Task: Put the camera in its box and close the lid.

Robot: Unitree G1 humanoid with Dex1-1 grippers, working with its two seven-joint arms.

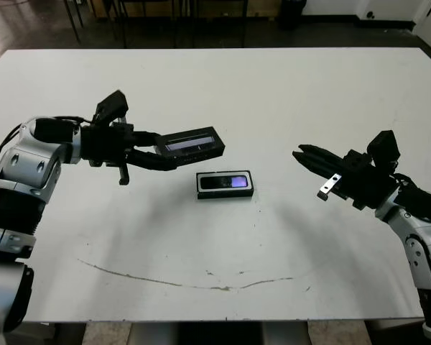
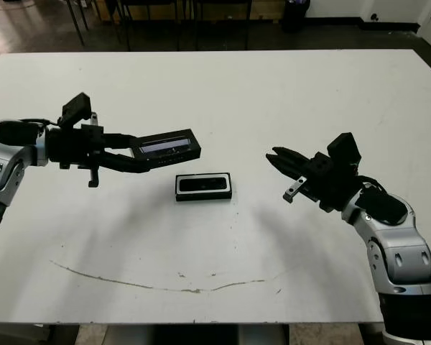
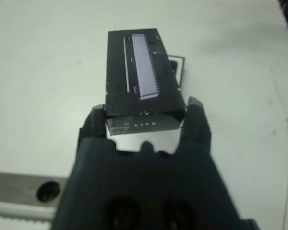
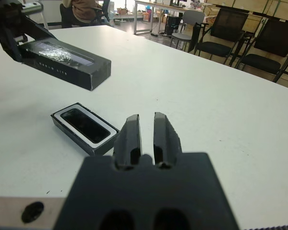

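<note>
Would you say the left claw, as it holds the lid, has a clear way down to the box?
Probably yes. The left claw holds the lid in the air just behind the box, which lies open with the camera inside. Nothing lies between them, and the right claw hangs well off to the side.

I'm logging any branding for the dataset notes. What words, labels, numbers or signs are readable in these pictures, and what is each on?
Nothing can be read for certain.
Lid, held by the left gripper: a short row of pale letters on its side wall, too small and blurred to read.
Same lid, in the left wrist view: faint marks on its near end, also unreadable.
Box with the camera in it: no text visible.
Right gripper and table: no text visible.
</note>
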